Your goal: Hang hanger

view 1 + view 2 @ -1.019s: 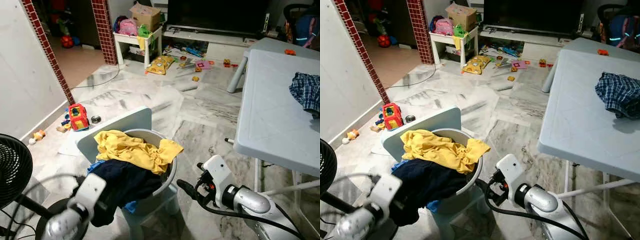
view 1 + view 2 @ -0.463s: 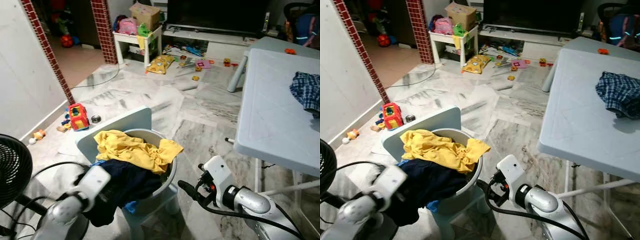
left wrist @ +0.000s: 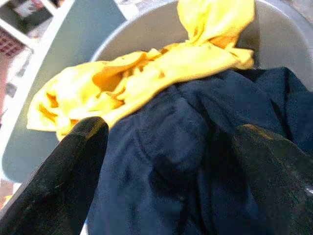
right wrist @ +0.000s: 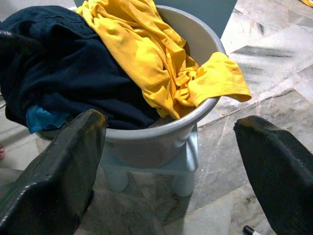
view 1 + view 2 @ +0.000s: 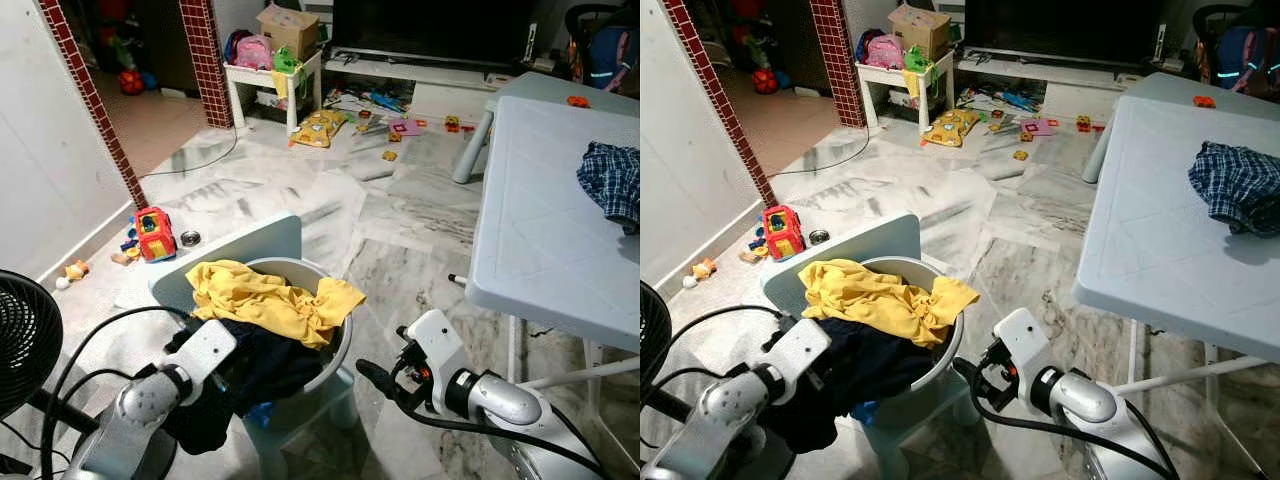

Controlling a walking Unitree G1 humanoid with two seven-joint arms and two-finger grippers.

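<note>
My left gripper (image 3: 166, 161) hovers, fingers spread, over the soft navy garment (image 3: 195, 147) in the basin (image 4: 195, 122); I'd pinch a fold

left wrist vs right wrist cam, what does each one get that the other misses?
Left wrist view: a close look at the navy garment between the open left gripper fingers, with the pale blue chair back behind. Right wrist view: the grey basin's outside wall, the stool legs under it, marble floor, and the open right gripper. Both: the yellow shirt on the navy garment in the basin.
</note>
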